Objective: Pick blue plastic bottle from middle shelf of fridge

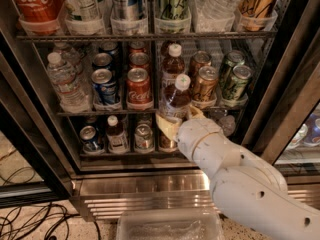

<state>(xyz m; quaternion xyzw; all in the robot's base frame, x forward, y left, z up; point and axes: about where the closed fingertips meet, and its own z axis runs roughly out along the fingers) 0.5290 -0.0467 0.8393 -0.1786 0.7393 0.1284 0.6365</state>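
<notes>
My gripper is in front of the fridge, at the front rail of the middle shelf. It is shut on the blue plastic bottle, with a pale finger on each side of its lower body. The bottle has a white cap and dark shoulders; it is upright, slightly tilted, and sits low in front of the rail. Its label is mostly hidden by the gripper. A second similar bottle stands behind it on the shelf. My white arm comes in from the lower right.
Red, blue, gold and green cans flank the bottle. Crinkled water bottles stand at the left. Black door frames close in on the right. A clear plastic bin and cables lie on the floor.
</notes>
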